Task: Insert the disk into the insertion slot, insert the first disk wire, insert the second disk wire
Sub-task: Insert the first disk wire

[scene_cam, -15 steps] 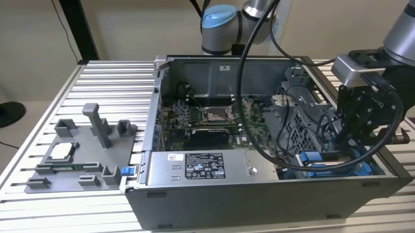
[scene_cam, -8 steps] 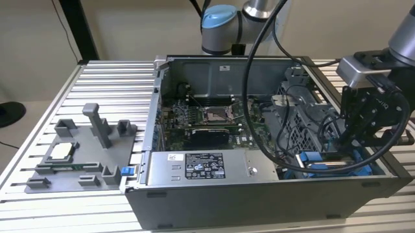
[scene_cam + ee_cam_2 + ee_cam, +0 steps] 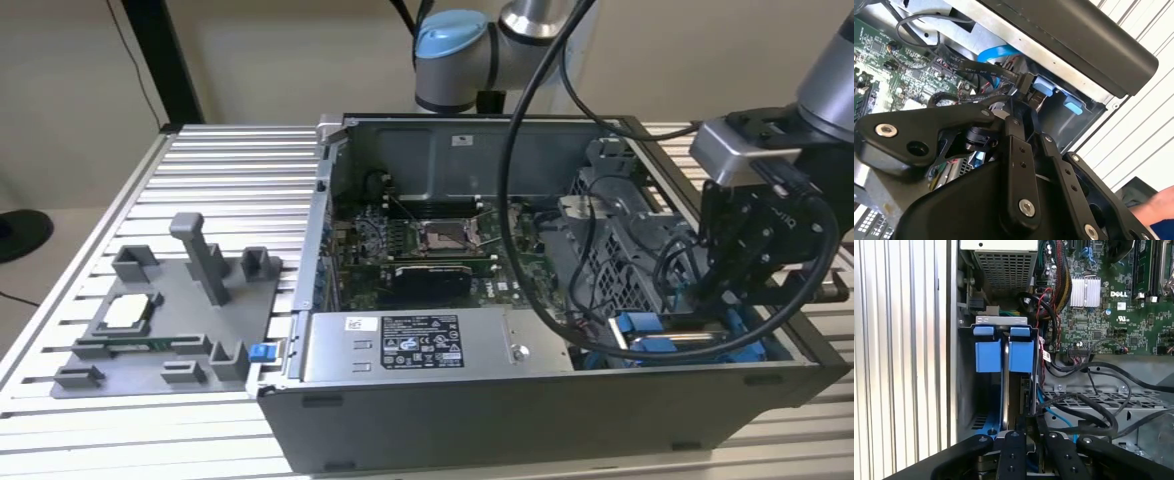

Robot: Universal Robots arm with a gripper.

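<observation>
Setting: an open computer case (image 3: pixel 534 405) on a slatted metal bench (image 3: pixel 227 160), filling the half of the bench toward the exterior view's right.
Disk: seated on edge in the drive bay, at the corner of the case toward the exterior view's right, beside the grey power supply box (image 3: pixel 414 345). Its blue frame (image 3: pixel 989 355) faces the first wrist view (two blue tabs side by side, a thin silver edge between them).
Gripper: the gripper (image 3: pixel 1025 92) reaches down into that same bay, closed narrow on the black plug end of a disk wire (image 3: pixel 979 67).
Disk wire: a black bundle looping over the bare grey metal beside the green circuit board (image 3: pixel 884 55) to the plug, which sits just beside a blue tab.
Bench, opposite edge: a grey parts fixture (image 3: pixel 160 320), well apart from the arm.
</observation>
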